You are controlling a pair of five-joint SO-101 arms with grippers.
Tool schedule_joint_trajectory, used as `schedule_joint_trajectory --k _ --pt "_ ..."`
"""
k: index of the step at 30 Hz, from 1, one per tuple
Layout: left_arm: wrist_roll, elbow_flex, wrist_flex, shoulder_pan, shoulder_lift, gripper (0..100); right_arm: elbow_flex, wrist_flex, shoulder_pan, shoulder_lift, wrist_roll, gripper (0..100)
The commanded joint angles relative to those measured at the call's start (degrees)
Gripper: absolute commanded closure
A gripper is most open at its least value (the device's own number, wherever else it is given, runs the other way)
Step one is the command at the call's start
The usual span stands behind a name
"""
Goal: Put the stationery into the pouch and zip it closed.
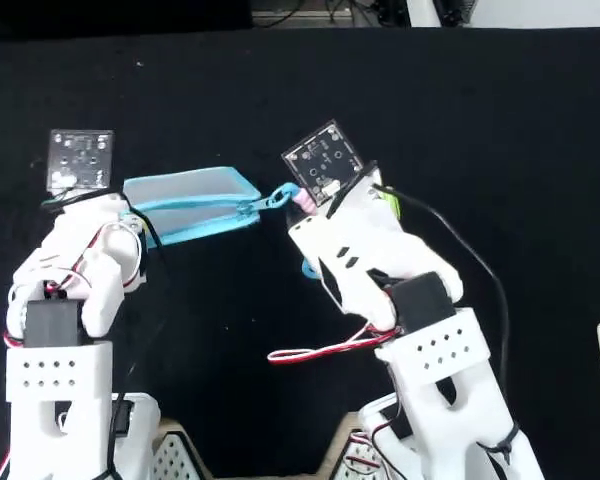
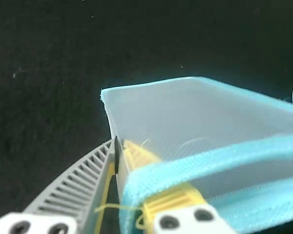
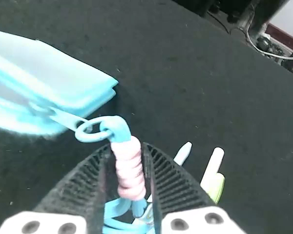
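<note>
Clamping, left gripper (image 2: 121, 147): closed on one short end of the pouch (image 1: 190, 200), with the mesh wall pinched between its grey ribbed finger and its yellow one.
Clamping, right gripper (image 3: 127, 151): clenched on the pink pull (image 3: 129, 170), which stood upright between the two black ribbed fingers.
Pouch: pale blue mesh with a brighter blue zip band. It hung above the table (image 1: 480, 120) between the two arms, held at both ends. Whether the zip was fully drawn could not be told.
Pull chain: the pink pull hung from a blue ring (image 3: 90, 130), and the ring was linked to the zip slider at the pouch's end nearest the right arm.
Stationery: a highlighter (image 3: 214, 170) with a yellow-green body and a white cap lay on the table below the right gripper. A white-tipped pen (image 3: 184, 152) lay next to it. Both were outside the pouch.
Writing: the square circuit boards (image 1: 80, 160) on the wrists carried small pale marks, too small to read. The pouch, pull and highlighter bore no print that could be read.
</note>
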Motion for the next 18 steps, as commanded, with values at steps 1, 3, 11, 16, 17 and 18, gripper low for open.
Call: schedule_joint_trajectory --k 1,3,11,16,17,18 --pt "5.01 -0.48 -1.41 -0.13 -0.44 97 -0.22 -1.23 1.41 -0.13 0.44 98.7" --pt "4.92 -0.48 -1.41 -0.13 -0.44 97 -0.13 -1.23 1.32 -0.13 0.44 98.7" --pt "4.84 2.24 -1.41 -0.40 -0.88 97 3.21 -1.76 1.41 0.22 0.44 98.8" --pt "4.84 2.77 -1.05 -0.57 -0.88 97 7.60 -5.01 3.43 0.13 4.84 98.8" --pt "4.92 3.47 -1.32 -0.57 -0.88 97 8.22 -5.63 4.13 0.13 5.36 98.8" --pt "5.01 4.00 -1.41 -0.57 -0.88 97 8.57 -5.98 4.84 0.13 5.63 98.8"
